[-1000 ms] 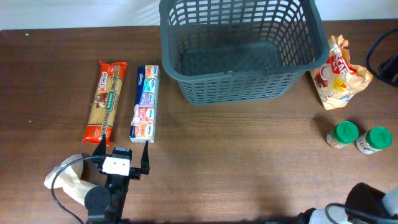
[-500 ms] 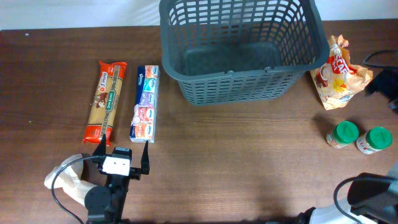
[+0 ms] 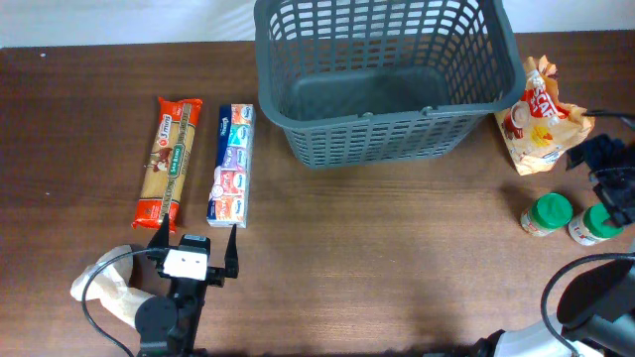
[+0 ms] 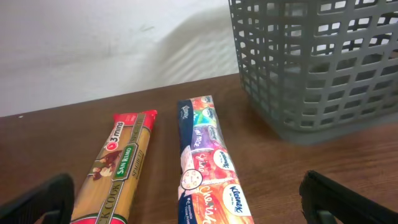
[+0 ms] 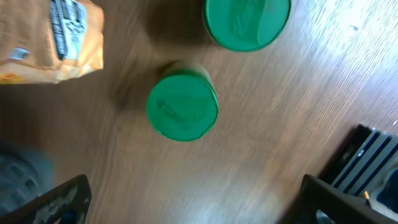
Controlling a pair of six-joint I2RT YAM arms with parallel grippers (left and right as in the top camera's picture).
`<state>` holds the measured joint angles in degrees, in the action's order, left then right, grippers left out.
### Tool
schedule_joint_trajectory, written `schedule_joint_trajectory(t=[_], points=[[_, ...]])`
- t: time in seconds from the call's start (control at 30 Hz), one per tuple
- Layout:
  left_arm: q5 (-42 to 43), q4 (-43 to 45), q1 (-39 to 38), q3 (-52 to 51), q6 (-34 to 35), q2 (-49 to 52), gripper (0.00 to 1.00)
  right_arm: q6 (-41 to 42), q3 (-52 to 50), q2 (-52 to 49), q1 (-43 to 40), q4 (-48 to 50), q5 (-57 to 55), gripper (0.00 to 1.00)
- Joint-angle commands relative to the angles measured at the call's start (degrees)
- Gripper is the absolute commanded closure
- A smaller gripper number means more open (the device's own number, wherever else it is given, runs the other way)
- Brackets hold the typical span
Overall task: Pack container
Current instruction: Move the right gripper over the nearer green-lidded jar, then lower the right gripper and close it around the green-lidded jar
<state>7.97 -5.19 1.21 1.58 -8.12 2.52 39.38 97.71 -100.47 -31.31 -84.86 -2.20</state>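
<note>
The dark grey basket (image 3: 387,112) stands empty at the back centre, and its lattice wall shows in the left wrist view (image 4: 311,62). A pasta pack (image 3: 169,159) and a tissue pack (image 3: 232,164) lie side by side at the left, both also in the left wrist view (image 4: 118,168) (image 4: 202,162). My left gripper (image 3: 193,236) (image 4: 186,205) is open and empty just in front of them. A snack bag (image 3: 541,119) and two green-lidded jars (image 3: 546,214) (image 3: 595,224) are at the right. My right gripper (image 3: 607,174) (image 5: 193,205) is open and empty above the jars (image 5: 182,107) (image 5: 247,22).
A crumpled white object (image 3: 104,283) lies at the front left beside the left arm. In the right wrist view the snack bag (image 5: 53,37) is at the upper left and a black ribbed device (image 5: 367,162) sits at the lower right.
My right arm has come in from the right edge and now hangs over the two jars. The left arm and the groceries have not moved.
</note>
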Motion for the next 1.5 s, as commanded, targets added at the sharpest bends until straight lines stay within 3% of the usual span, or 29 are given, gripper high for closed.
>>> schedule_joint_trajectory(t=[0.0,0.3,1.47], points=[[-0.24,0.00,0.31,-0.48,-0.13,0.15,0.01,3.17,-3.28,-0.11,-0.33,1.20,1.07,0.01],[-0.24,0.00,0.31,-0.48,-0.13,0.15,0.01,3.15,-13.09,-0.11,-0.28,10.99,0.46,0.01],[-0.24,0.00,0.31,-0.48,-0.13,0.15,0.01,2.45,-14.19,-1.11,-0.22,13.60,-1.05,0.01]])
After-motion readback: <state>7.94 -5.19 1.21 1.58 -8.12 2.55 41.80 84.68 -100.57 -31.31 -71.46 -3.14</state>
